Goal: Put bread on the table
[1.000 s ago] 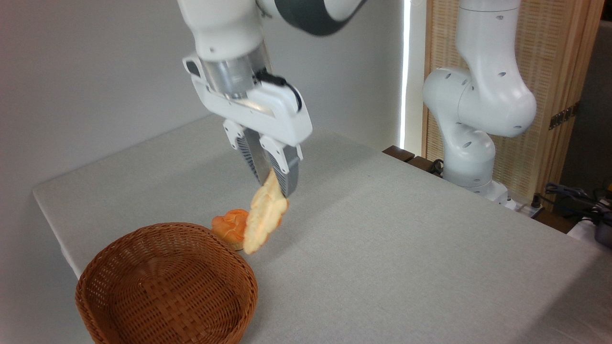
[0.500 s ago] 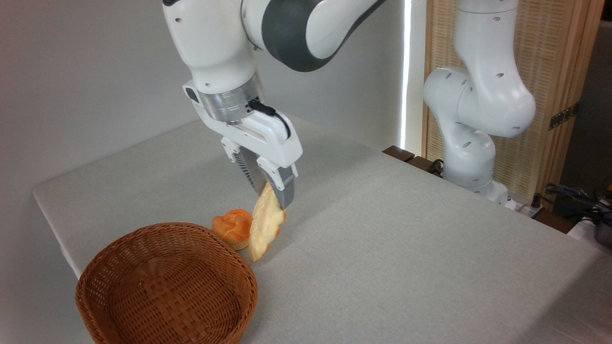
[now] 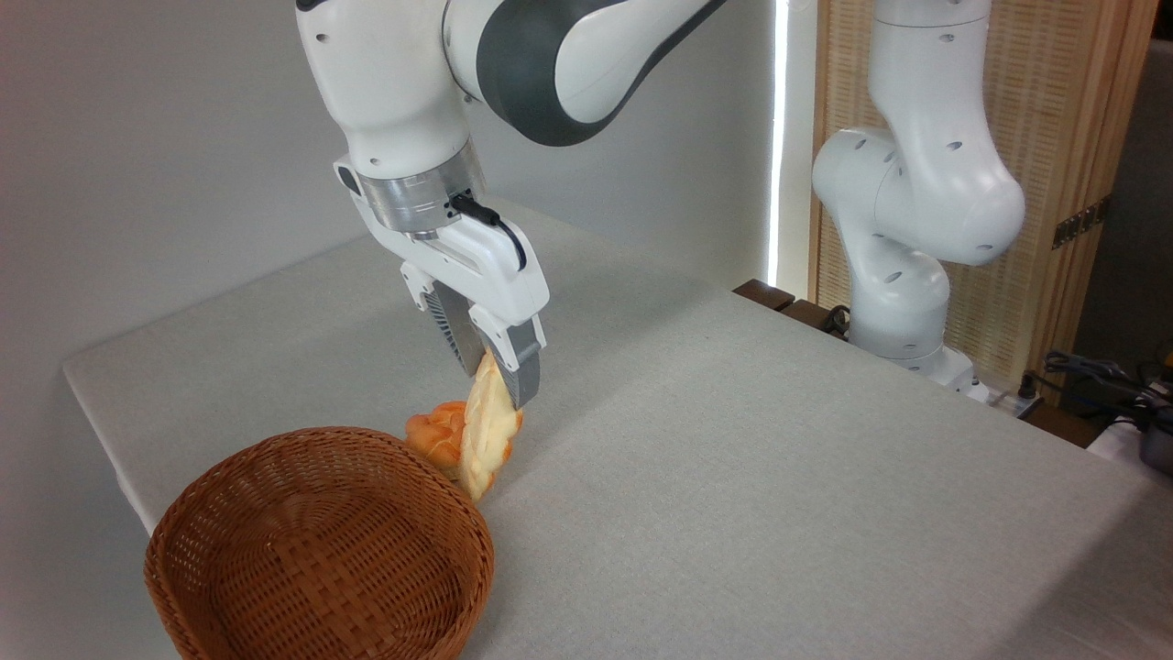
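Golden bread now lower and further left than a second ago; I see its bottom tip about touching the tabletop beside the small bun and wicker basket. Gripper opening around the loaf's top end.

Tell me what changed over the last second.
The gripper, opening around the bread, came down and leftward, lowering the loaf until its bottom tip reaches about the table, in front of the bun. The bun and basket stayed put.
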### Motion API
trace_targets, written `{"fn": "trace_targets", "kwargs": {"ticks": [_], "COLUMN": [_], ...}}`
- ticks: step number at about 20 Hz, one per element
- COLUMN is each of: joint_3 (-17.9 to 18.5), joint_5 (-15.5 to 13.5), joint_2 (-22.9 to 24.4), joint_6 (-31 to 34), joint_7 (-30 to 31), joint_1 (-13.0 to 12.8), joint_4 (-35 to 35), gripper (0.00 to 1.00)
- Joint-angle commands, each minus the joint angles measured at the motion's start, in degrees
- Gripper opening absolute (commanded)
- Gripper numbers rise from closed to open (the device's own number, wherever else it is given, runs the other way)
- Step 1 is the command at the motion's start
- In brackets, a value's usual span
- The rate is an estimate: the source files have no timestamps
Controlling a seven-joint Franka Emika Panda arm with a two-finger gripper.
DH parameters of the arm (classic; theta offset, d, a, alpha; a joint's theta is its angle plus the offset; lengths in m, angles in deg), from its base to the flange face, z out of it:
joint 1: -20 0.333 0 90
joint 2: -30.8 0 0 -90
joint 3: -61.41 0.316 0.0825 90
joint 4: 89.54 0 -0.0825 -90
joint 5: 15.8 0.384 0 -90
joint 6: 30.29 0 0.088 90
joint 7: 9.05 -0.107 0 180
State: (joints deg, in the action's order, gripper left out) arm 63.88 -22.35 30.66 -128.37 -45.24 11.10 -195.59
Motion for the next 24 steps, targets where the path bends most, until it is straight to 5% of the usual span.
{"fn": "trace_targets", "kwargs": {"ticks": [1,8,16,24], "joint_3": [0.2,0.3,1.0,1.1], "joint_5": [-1.4,-0.5,0.3,5.1], "joint_2": [0.1,0.2,0.5,0.8], "joint_6": [-0.6,-0.9,-10.3,-10.7], "joint_7": [-1.2,-1.3,-1.3,-1.0], "joint_1": [0.0,-0.1,0.5,0.5], "joint_4": [0.1,0.6,1.7,1.8], "gripper": [1.0,1.0,1.0,1.0]}}
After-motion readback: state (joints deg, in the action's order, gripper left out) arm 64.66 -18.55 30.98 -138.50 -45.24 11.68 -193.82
